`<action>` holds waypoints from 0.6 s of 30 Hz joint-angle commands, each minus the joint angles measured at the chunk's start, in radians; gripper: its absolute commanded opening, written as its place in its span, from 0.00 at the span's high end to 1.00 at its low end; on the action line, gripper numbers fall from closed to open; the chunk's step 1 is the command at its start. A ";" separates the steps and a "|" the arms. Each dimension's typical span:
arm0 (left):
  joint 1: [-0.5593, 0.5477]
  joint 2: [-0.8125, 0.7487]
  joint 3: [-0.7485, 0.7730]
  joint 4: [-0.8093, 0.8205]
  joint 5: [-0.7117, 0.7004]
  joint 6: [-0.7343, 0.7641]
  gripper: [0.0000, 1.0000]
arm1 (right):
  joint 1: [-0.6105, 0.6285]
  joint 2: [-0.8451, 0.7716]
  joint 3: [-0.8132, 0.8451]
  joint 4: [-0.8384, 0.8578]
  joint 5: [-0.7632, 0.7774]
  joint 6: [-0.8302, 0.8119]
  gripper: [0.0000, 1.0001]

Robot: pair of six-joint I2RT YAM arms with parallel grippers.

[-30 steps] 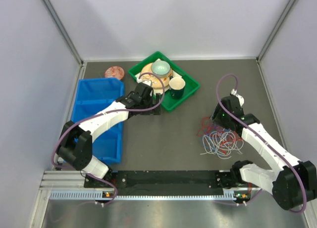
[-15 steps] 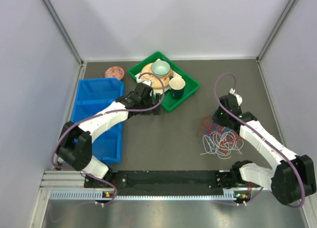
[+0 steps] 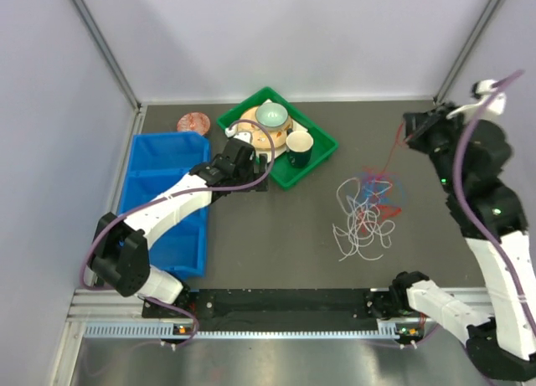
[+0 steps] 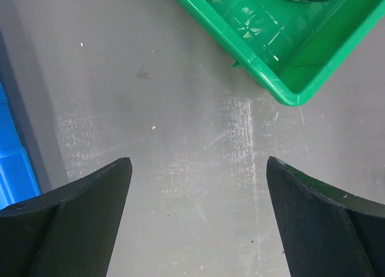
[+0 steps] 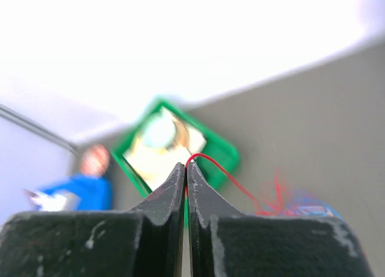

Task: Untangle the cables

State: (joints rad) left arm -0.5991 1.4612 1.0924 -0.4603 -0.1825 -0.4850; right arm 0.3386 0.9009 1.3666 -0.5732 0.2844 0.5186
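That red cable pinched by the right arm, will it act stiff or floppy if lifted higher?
Probably floppy: the red cable bends in an arc out of the shut right end effector. Likely light, being string-thin. It may drag the white cable and blue cable along, since their loops overlap it.

**Lighting and image quality**

Overhead view: even, bright light, soft shadows. Left wrist view: sharp, with pale glare streaks on the surface (image 4: 240, 139). Right wrist view: blown-out white above, background blurred behind the right tool (image 5: 185, 167).
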 commanded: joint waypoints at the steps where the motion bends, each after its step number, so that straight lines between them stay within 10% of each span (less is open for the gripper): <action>1: 0.001 -0.044 0.008 0.003 -0.026 -0.007 0.01 | 0.016 0.013 0.207 -0.005 0.003 -0.103 1.00; 8: 0.001 -0.078 -0.002 -0.008 -0.112 -0.015 0.01 | 0.016 0.058 0.329 -0.007 -0.178 -0.074 1.00; 17: 0.002 -0.085 -0.011 -0.006 -0.124 -0.013 0.01 | 0.107 0.012 -0.386 0.076 -0.226 0.181 1.00; 18: 0.001 -0.085 -0.014 -0.003 -0.124 -0.015 0.01 | 0.134 -0.022 -0.455 0.105 -0.217 0.199 0.71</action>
State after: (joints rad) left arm -0.5987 1.4071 1.0901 -0.4740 -0.2810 -0.4950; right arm 0.3733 0.9184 1.2205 -0.4892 0.0528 0.5777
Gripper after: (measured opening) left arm 0.988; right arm 0.007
